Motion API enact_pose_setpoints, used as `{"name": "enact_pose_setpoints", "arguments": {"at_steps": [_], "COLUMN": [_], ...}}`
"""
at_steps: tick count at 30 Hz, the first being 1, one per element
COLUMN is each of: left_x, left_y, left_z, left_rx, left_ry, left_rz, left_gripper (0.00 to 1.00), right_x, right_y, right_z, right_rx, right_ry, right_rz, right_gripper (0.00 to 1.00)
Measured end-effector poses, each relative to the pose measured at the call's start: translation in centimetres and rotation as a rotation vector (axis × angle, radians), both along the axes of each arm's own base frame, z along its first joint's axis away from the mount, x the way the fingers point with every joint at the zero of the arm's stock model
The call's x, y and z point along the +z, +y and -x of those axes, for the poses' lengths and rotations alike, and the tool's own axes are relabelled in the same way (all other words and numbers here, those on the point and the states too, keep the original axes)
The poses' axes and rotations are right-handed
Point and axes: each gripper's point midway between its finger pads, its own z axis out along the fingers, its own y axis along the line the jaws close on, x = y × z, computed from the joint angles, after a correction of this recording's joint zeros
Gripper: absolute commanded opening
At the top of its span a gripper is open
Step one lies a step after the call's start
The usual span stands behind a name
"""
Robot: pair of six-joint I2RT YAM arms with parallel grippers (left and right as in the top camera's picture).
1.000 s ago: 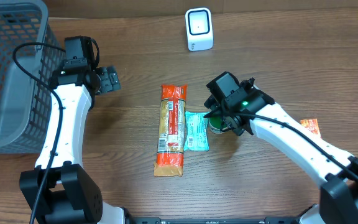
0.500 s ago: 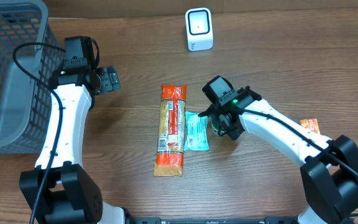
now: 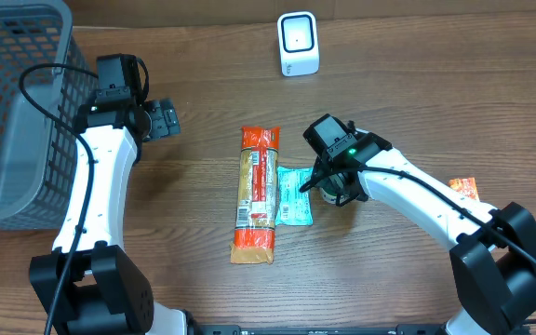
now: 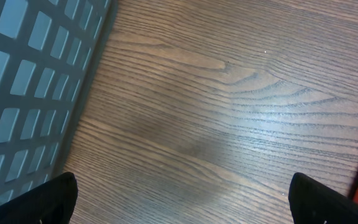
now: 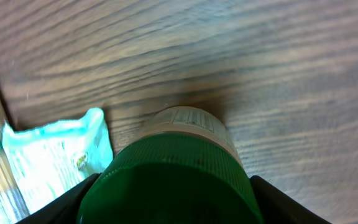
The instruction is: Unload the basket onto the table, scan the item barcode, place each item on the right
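A jar with a green screw lid (image 5: pixel 169 177) and a pale label stands upright on the wooden table. My right gripper (image 5: pixel 173 208) comes down over it, one black finger (image 5: pixel 73 202) against each side of the lid. From overhead the right gripper (image 3: pixel 329 189) hides most of the jar. The white barcode scanner (image 3: pixel 298 43) stands at the far middle of the table. My left gripper (image 3: pixel 164 119) hovers open over bare wood beside the basket, its fingers (image 4: pixel 55 199) spread wide with nothing between them.
A teal packet (image 3: pixel 294 196) lies just left of the jar, touching a long orange snack pack (image 3: pixel 257 194). A small orange sachet (image 3: pixel 464 189) lies to the right. A grey mesh basket (image 3: pixel 12 112) fills the far left corner.
The right gripper shifted slightly lower over the jar, and its fingers closed in onto the green lid. The left arm has not moved.
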Motion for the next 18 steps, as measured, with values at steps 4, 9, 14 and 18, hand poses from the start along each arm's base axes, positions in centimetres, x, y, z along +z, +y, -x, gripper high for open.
{"name": "enact_pose_setpoints", "arguments": {"at_steps": [4, 9, 14, 18], "left_x": [0.00, 0.00, 0.00, 0.00], "left_y": [0.00, 0.00, 0.00, 0.00], "left_z": [0.00, 0.00, 0.00, 0.00], "left_rx": [0.000, 0.000, 0.000, 0.000], "left_ry": [0.000, 0.000, 0.000, 0.000], "left_rz": [0.000, 0.000, 0.000, 0.000], "left_gripper": [1.00, 1.00, 1.00, 1.00], "right_x": [-0.02, -0.04, -0.06, -0.07], "right_y": [-0.08, -0.18, -0.21, 0.11], "right_z": [0.06, 0.15, 0.22, 0.31], "right_rx": [0.154, 0.215, 0.070, -0.046], "right_ry": [-0.001, 0.002, 0.008, 0.017], "right_rz": [0.041, 0.061, 0.026, -0.020], "right_gripper": [0.81, 0.99, 0.94, 0.84]}}
